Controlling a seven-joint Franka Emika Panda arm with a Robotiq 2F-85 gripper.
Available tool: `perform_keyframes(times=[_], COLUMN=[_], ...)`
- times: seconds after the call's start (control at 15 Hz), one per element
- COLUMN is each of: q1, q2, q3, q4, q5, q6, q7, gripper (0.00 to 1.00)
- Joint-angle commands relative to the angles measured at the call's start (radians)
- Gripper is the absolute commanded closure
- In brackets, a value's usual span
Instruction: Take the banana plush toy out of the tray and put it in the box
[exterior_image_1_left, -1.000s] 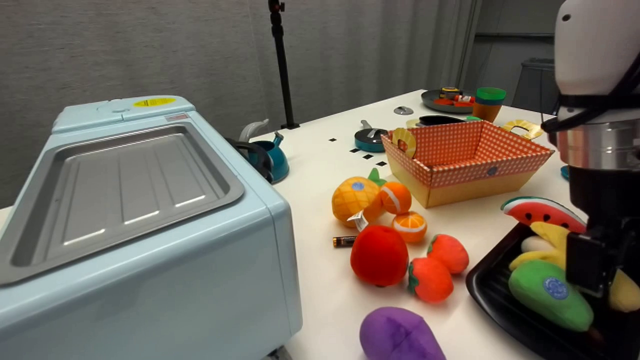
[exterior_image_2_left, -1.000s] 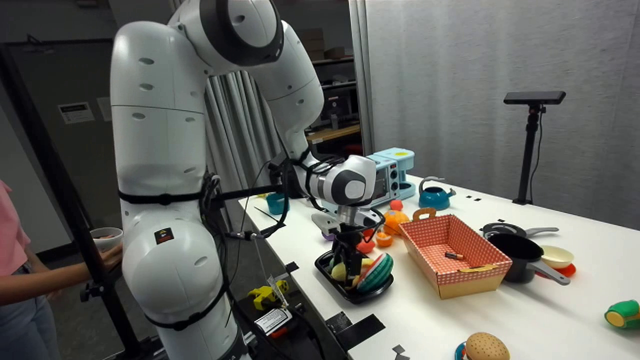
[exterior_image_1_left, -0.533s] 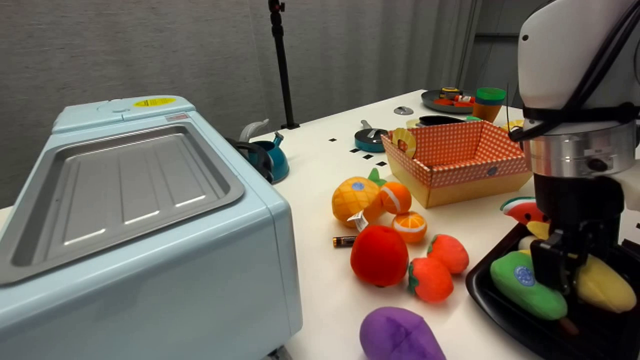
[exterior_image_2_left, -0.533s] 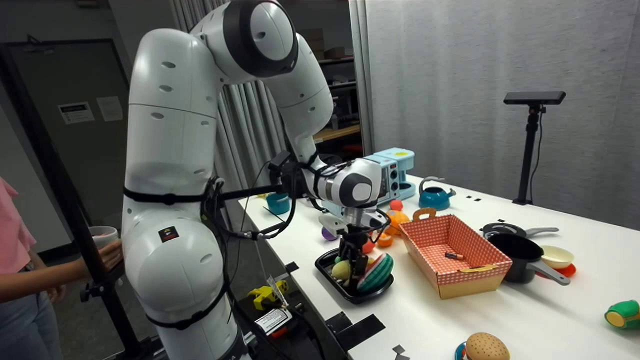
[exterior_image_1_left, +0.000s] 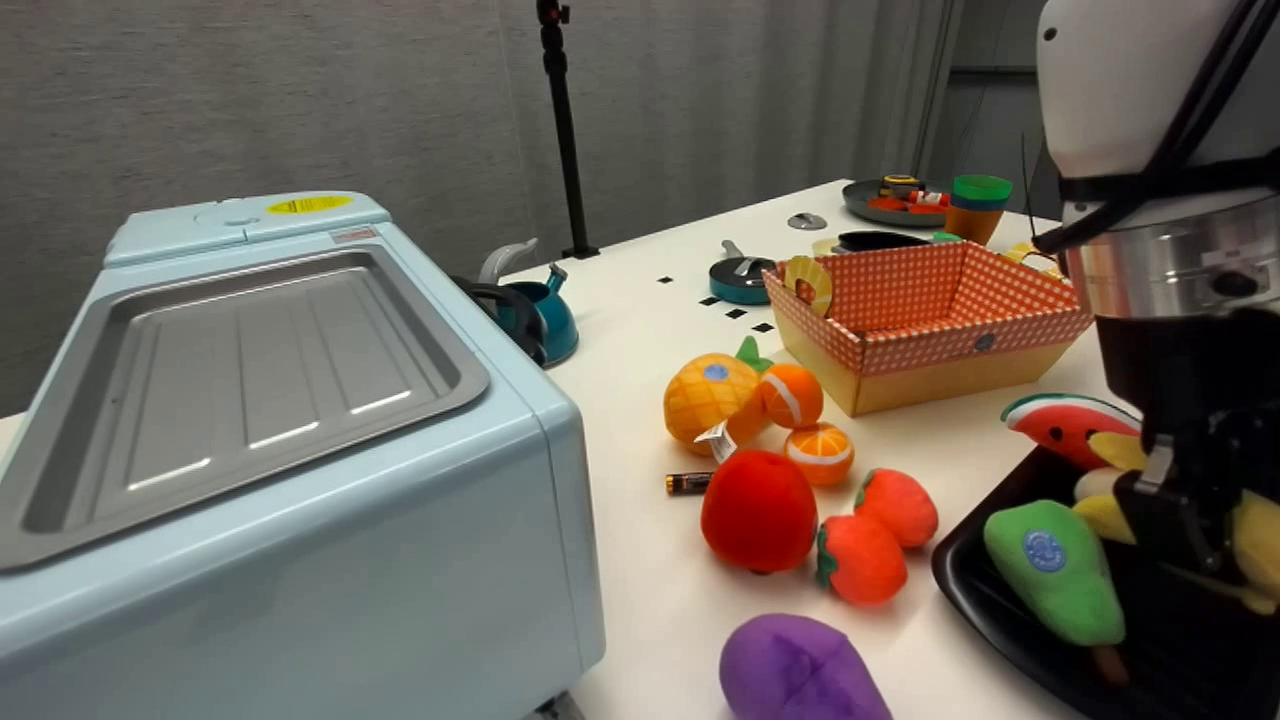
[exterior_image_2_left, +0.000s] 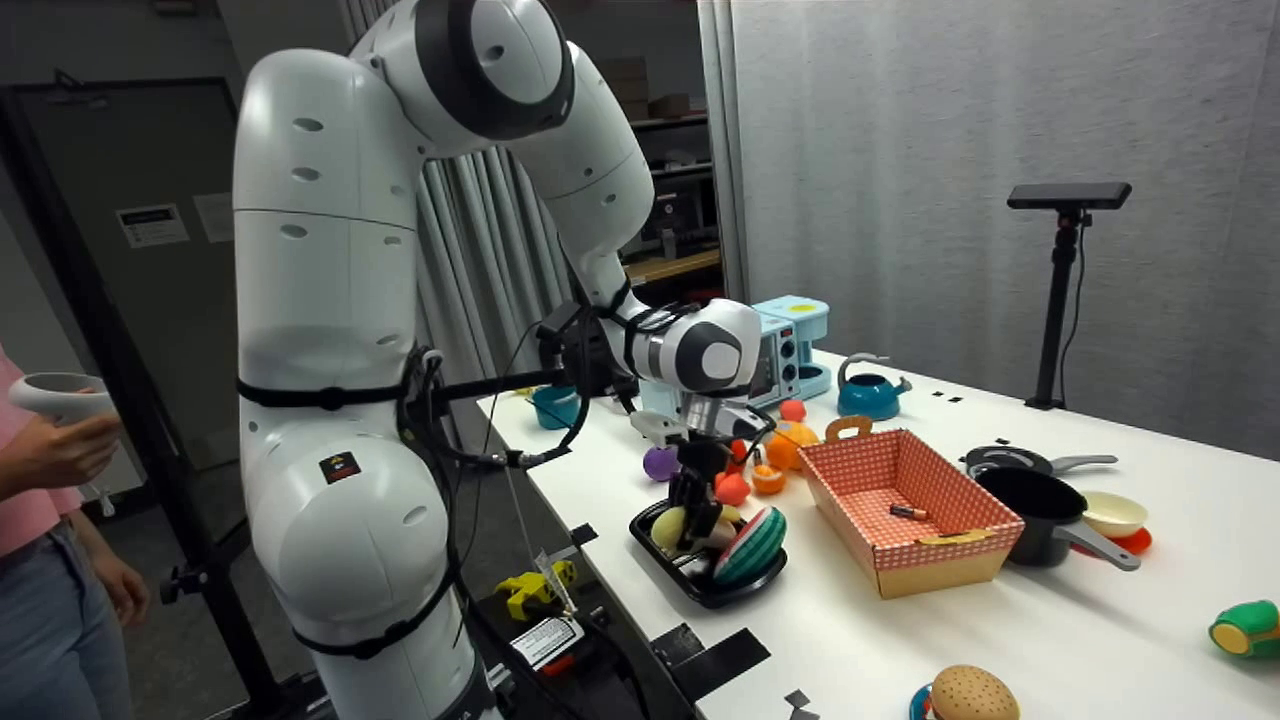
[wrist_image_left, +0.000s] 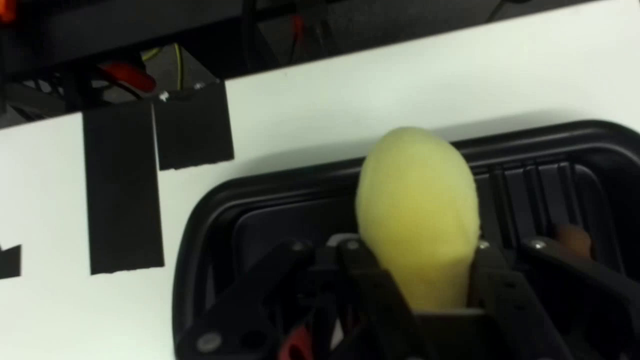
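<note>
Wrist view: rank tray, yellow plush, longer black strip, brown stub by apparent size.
1. Tray, though it runs out of frame
2. Yellow plush, partly hidden
3. Longer black strip
4. Brown stub, far smaller

no text can be read: the print is too small on the yellow sticker (exterior_image_1_left: 309, 204) of the light-blue appliance (exterior_image_1_left: 400, 540), the round blue label (exterior_image_1_left: 1045, 550) of the green plush (exterior_image_1_left: 1075, 605) and the paper sign (exterior_image_2_left: 152, 227) on the dark door (exterior_image_2_left: 180, 320).

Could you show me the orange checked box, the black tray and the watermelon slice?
Orange checked box (exterior_image_1_left: 955, 381): in an exterior view, on its tan outer wall.
Black tray (wrist_image_left: 280, 220): in the wrist view, on its bare floor.
Watermelon slice (exterior_image_2_left: 756, 548): in an exterior view, on its striped green rind.
</note>
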Motion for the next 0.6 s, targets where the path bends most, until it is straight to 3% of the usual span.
perform_keyframes(times=[0.0, 0.27, 0.53], q1=[-0.001, -0.016, -0.041], q2=[-0.155, -0.234, -0.234], q3=[0.003, -0.011, -0.027], q4=[-0.012, 0.063, 0.165], q5=[0.027, -0.026, -0.134], q6=[-0.177, -0.256, -0.183], q7=[-0.026, -0.012, 0.029], gripper=[0.97, 0.97, 0.97])
